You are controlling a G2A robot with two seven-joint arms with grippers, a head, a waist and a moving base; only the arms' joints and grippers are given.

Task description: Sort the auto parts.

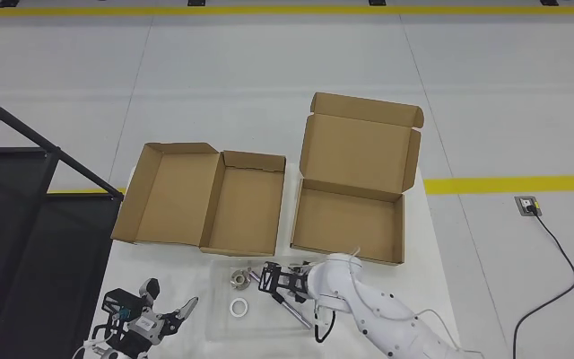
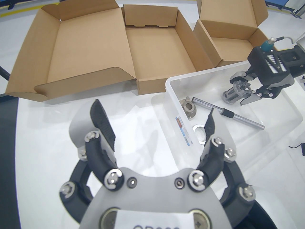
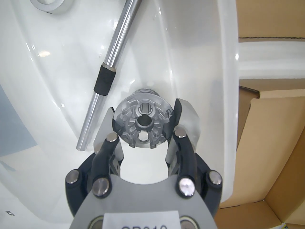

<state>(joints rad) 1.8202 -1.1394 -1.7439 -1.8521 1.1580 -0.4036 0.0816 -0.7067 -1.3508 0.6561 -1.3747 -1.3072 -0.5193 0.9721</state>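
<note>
Two fingers [image 3: 178, 114] of the right gripper [image 3: 145, 113] clamped the slotted metal hub [image 3: 143, 129] across its rim, mid-frame; it looked rigid, heavy, slick, while the left gripper [image 2: 154, 109] gaped wide, empty.

There are two open cardboard boxes [image 1: 242, 211] [image 1: 345, 224], one clear plastic bin [image 2: 202, 72] and four metal parts: one slotted hub [image 3: 129, 125], one shaft [image 3: 119, 36], one flange [image 2: 188, 107] and one ring collar [image 3: 51, 9].

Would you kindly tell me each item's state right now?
Left cardboard box: open, empty.
Right cardboard box: open, empty, lid upright.
Clear bin: uncovered, holding four parts.
Slotted hub: gripped, upright.
Steel rod: lying flat.
Flanged hub: loose in bin.
Ring collar: lying flat.
Left gripper: open, empty.
Right gripper: shut on slotted hub.
</note>
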